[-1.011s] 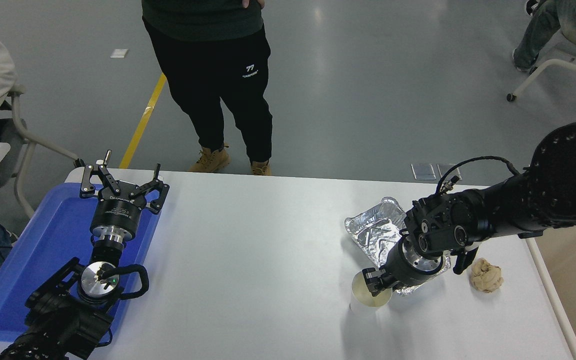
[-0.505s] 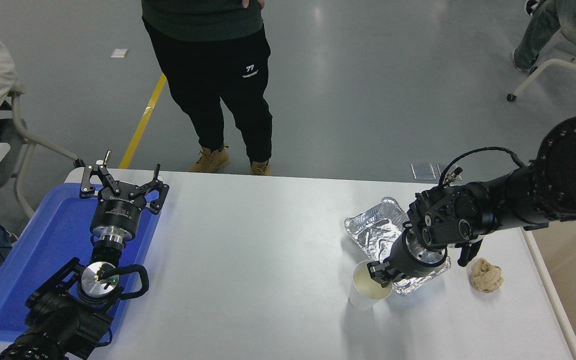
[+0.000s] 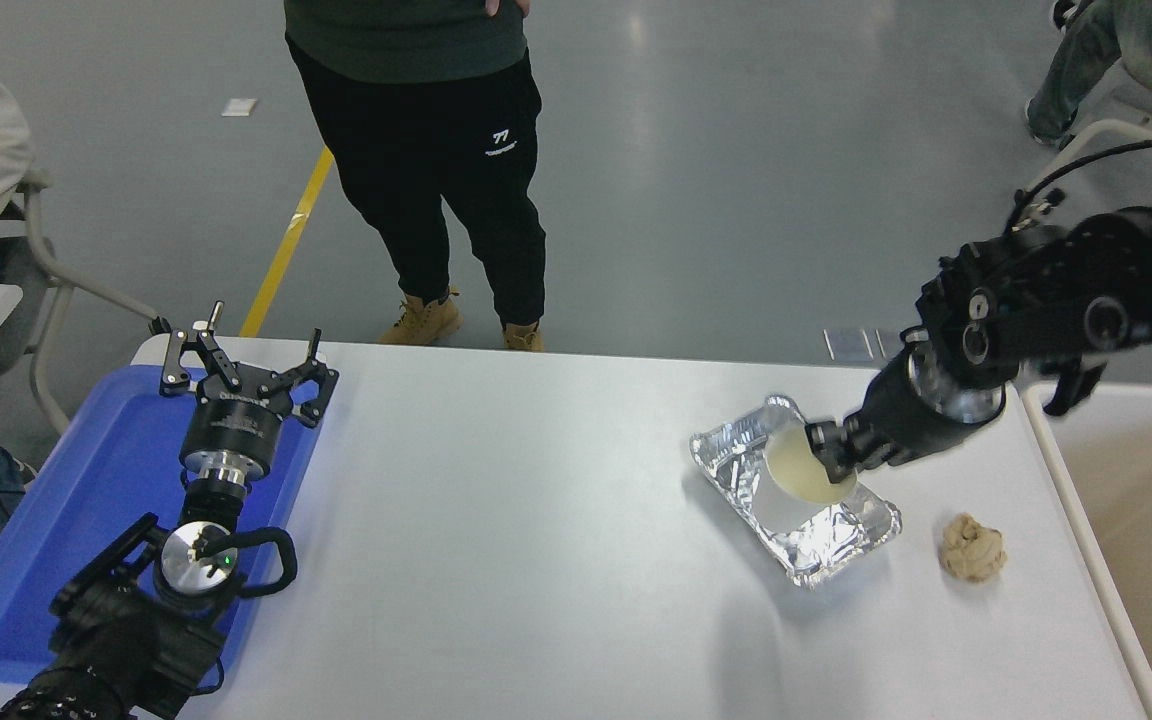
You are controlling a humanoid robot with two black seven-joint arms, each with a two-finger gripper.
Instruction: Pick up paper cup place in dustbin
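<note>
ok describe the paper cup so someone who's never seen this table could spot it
Look at the white table's right half, where the right gripper comes in. It grips the paper cup by the rim, above the crinkled foil tray. The cup is smooth, white and round-mouthed, unlike the crumpled tan paper ball nearby.

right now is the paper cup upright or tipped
Tipped. The paper cup hangs tilted from the right gripper, which pinches its rim; its cream inside faces the camera, above the foil tray.

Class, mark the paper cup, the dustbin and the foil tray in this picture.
paper cup (image 3: 804, 472), head view, cream inside.
dustbin (image 3: 1061, 452), head view, off-white rim.
foil tray (image 3: 726, 455), head view, left wall.
</note>
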